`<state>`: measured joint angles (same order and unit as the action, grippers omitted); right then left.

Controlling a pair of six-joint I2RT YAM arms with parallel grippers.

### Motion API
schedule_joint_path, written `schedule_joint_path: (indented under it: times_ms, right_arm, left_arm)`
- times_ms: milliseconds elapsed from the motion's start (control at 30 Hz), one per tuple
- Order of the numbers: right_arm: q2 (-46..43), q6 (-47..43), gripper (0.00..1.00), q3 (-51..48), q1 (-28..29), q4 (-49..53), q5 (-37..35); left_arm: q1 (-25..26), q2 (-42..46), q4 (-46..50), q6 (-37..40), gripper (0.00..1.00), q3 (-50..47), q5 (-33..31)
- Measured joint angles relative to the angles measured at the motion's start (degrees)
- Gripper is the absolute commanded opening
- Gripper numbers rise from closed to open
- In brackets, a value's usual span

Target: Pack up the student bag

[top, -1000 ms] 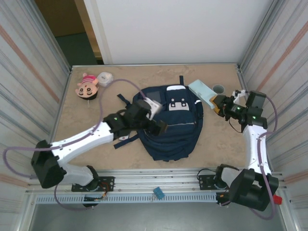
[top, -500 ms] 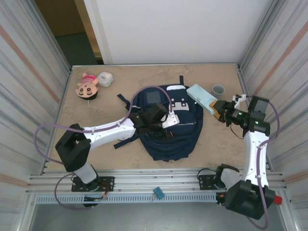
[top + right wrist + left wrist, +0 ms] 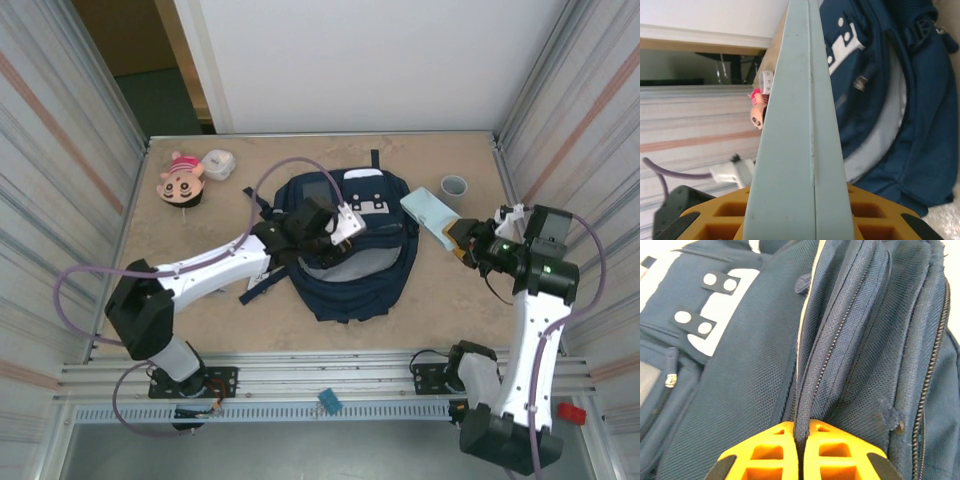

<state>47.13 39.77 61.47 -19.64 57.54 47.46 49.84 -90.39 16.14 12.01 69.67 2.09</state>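
Note:
The student bag (image 3: 372,262), a navy backpack, lies mid-table with its main compartment gaping and pale grey lining showing. My left gripper (image 3: 328,243) is shut on the zipper-edged rim of the bag's opening (image 3: 812,390), with the orange fingers (image 3: 765,455) pinching the fabric between them and holding it up. To the right of the bag, above the table, my right gripper (image 3: 465,240) is shut on a pale blue-green box (image 3: 430,213). In the right wrist view the box (image 3: 797,125) rises between the jaws and the bag (image 3: 900,125) lies beyond it.
A small grey cup (image 3: 455,185) stands at the back right. At the back left lie a doll (image 3: 180,178) and a small white item (image 3: 218,163). Metal walls close in both sides. A small blue object (image 3: 329,401) rests on the front rail.
My left gripper went from open to shut on the bag's opening rim and pulled it back, so the compartment gapes. The right gripper carried the box slightly toward the near right.

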Motion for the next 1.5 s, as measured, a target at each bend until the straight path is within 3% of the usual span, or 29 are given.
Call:
schedule_joint_path:
  times_ms: [300, 467, 667, 867, 1167, 1500]
  right_arm:
    - [-3.8, -2.9, 0.22, 3.5, 0.8, 16.2, -2.7]
    - [-6.2, 0.2, 0.22, -1.8, 8.8, 15.0, -1.6]
    - [-7.9, 17.1, 0.20, -15.5, 27.6, -8.4, -5.5]
    - [-2.0, 32.2, 0.21, -24.5, 41.9, -34.3, -19.5]
    - [12.2, 43.0, 0.25, -28.5, 51.6, -60.1, -35.2]
    - [27.5, 49.5, 0.29, -27.4, 56.2, -75.1, -41.6]
  left_arm:
    - [-4.5, 1.6, 1.6, -8.1, 0.00, 6.0, 0.0]
    - [-4.8, 1.3, 2.5, -10.4, 0.00, 8.5, 0.6]
    - [-4.8, 0.0, 2.9, -13.8, 0.00, 10.1, 3.3]
    - [-4.8, -0.1, 2.8, -17.5, 0.00, 11.4, 4.4]
    - [-4.9, -0.4, 2.0, -20.1, 0.00, 12.5, 5.9]
    - [-5.6, -0.9, 1.5, -21.5, 0.00, 13.5, 7.8]
